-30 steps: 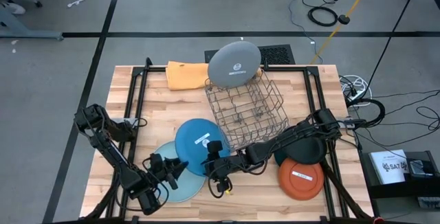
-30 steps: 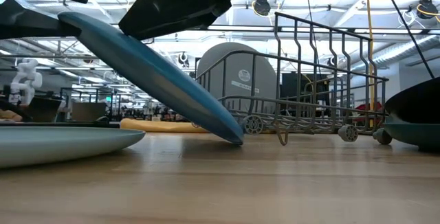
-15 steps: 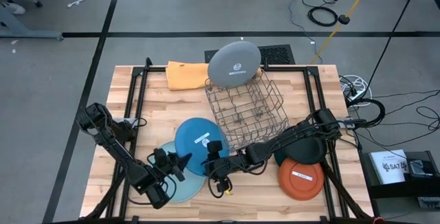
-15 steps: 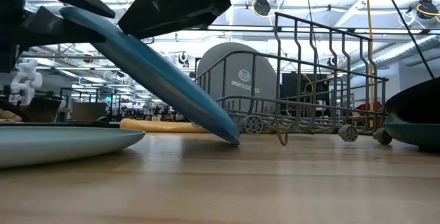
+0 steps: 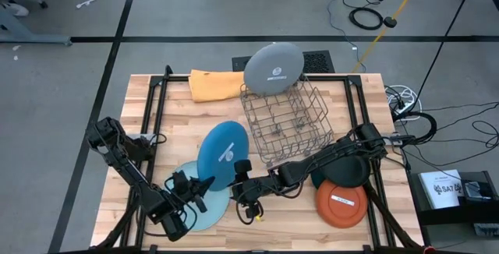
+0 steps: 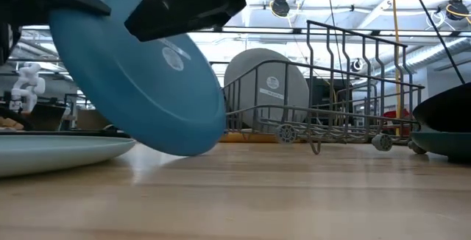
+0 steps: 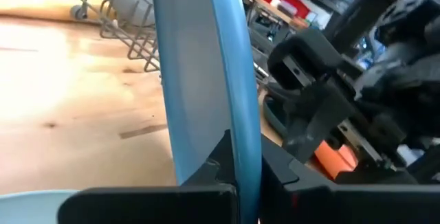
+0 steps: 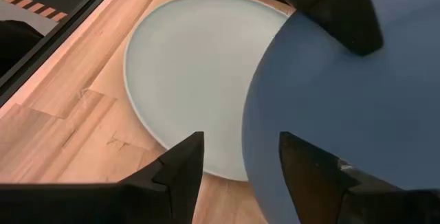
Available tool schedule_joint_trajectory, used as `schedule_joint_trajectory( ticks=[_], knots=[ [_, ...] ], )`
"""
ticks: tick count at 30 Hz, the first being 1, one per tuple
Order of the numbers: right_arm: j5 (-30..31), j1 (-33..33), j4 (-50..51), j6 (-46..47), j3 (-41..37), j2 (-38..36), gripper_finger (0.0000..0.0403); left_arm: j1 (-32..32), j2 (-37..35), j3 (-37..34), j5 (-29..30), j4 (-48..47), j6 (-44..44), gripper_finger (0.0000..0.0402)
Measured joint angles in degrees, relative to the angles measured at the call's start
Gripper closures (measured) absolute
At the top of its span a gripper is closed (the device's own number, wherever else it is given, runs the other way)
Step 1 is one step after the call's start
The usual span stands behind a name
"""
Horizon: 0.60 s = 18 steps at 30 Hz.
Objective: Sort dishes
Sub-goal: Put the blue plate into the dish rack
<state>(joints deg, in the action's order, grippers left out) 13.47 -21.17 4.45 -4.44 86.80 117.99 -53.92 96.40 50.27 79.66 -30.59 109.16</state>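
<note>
A large blue plate (image 5: pixel 221 154) with a white sticker stands steeply tilted near the table's front. Its lower rim (image 6: pixel 180 152) is down at the table, beside a pale grey-blue plate (image 5: pixel 195 206) lying flat. My left gripper (image 5: pixel 201 188) is shut on the blue plate's rim. My right gripper (image 5: pixel 236 182) stands open at the plate's near right side. In the right wrist view the plate's edge (image 8: pixel 251 148) runs between its spread fingers. My left gripper pinches the blue plate's rim (image 7: pixel 244 128) between its two fingers (image 7: pixel 218 161), one on each face. It comes roughly level from the table's near left. The plate leans at a steep slant in the hold, lower rim down at the table. My right gripper: I cannot tell whether a finger touches the plate.
A wire rack (image 5: pixel 284 121) stands behind the blue plate, with a grey plate (image 5: pixel 273 67) leaning at its far end. An orange cloth (image 5: pixel 212 85) lies at the far left. An orange plate (image 5: pixel 341 201) and a dark plate (image 5: pixel 343 170) sit at the near right, by the right arm.
My left gripper has shut on the blue plate's rim. The plate has tipped up to a steeper slant and turned. The wire rack and the grey plate have slid a little toward the table's far right.
</note>
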Motion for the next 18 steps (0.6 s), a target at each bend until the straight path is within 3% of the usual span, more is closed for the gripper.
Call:
schedule_joint_trajectory(
  ticks=[9,18],
  knots=[
    [2.05,-1.84,1.56,-6.23,4.20,-2.10,0.0221,-2.09,-7.05,2.25,1.87,0.07,-23.39,0.0386],
    [14.98,-5.84,12.00,-11.69,8.97,-10.59,0.0221,-1.17,-20.57,2.38,9.90,0.11,-47.82,0.0386]
  ],
)
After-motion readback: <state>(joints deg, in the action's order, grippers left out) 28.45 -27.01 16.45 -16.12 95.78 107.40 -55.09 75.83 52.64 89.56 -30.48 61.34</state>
